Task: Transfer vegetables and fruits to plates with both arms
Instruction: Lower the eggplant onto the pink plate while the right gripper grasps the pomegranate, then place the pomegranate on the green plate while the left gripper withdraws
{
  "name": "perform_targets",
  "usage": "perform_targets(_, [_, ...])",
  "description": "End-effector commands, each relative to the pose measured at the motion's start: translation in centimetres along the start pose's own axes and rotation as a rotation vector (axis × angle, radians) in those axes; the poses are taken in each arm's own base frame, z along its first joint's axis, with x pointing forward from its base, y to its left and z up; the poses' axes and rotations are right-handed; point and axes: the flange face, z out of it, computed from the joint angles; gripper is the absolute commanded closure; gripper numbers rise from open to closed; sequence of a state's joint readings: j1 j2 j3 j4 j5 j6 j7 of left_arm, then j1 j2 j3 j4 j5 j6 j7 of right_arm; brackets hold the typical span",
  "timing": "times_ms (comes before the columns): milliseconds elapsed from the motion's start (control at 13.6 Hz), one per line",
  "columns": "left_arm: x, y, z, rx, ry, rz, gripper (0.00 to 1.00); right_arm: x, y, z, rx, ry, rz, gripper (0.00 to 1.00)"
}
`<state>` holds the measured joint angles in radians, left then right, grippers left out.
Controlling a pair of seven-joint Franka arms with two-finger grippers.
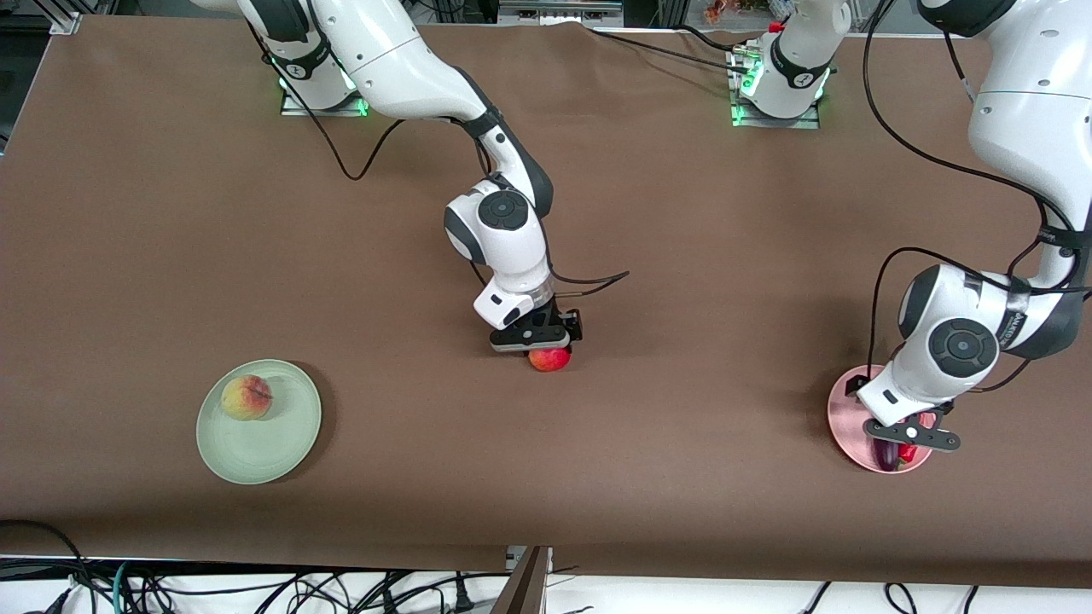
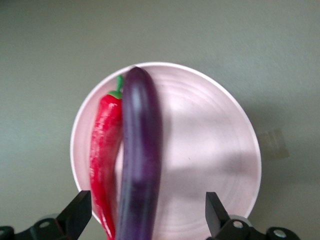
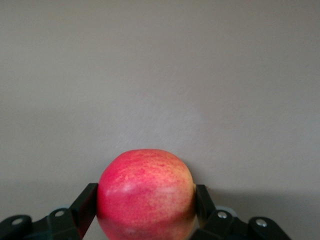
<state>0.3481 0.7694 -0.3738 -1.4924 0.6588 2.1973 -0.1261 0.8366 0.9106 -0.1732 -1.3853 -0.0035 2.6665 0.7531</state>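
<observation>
My right gripper [image 1: 537,339] is down at the middle of the table, shut on the red fruit [image 1: 550,359]. In the right wrist view both fingers press the sides of the red fruit [image 3: 145,190], which looks to rest on the brown cloth. My left gripper [image 1: 909,435] hangs open just above the pink plate [image 1: 845,414] and holds nothing. On that pink plate [image 2: 210,150] the purple eggplant [image 2: 140,160] lies beside the red chili [image 2: 104,150]. The peach-like fruit [image 1: 246,397] sits on the green plate [image 1: 281,443] toward the right arm's end.
A brown cloth [image 1: 682,256] covers the whole table. Both arm bases [image 1: 781,94] stand along the edge farthest from the front camera. Cables [image 1: 256,588] lie below the table's near edge.
</observation>
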Motion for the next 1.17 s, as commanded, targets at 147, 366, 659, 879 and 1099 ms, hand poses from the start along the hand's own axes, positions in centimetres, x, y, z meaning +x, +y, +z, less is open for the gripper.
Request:
perform_targets(147, [0.6,-2.3,-9.0,-0.146,0.063,-0.152,0.00,8.7,4.8,-6.5,-0.136,-0.093,-0.047,0.74])
perform_targets(366, [0.0,-1.6,-15.8,-0.197,0.020,-0.175,0.00,14.3,13.0,-9.2,-0.125,-0.169,-0.100,0.74])
perform_targets(659, [-1.9,-2.3,-26.1,-0.187,-0.070,-0.160,0.00,19.3,28.5,-10.0,-0.141,-0.283,-0.280,0.74])
perform_targets(879, [-4.5,-2.5,-32.3,-0.197,-0.083,-0.171,0.00,19.7,35.2,-9.5,-0.143,-0.331,-0.334,0.74])
perform_targets(1099, [-8.3,-1.5,-37.6,-0.169,-0.057,-0.199,0.00,19.0,40.4,-7.8,-0.145,-0.366,-0.337,0.74])
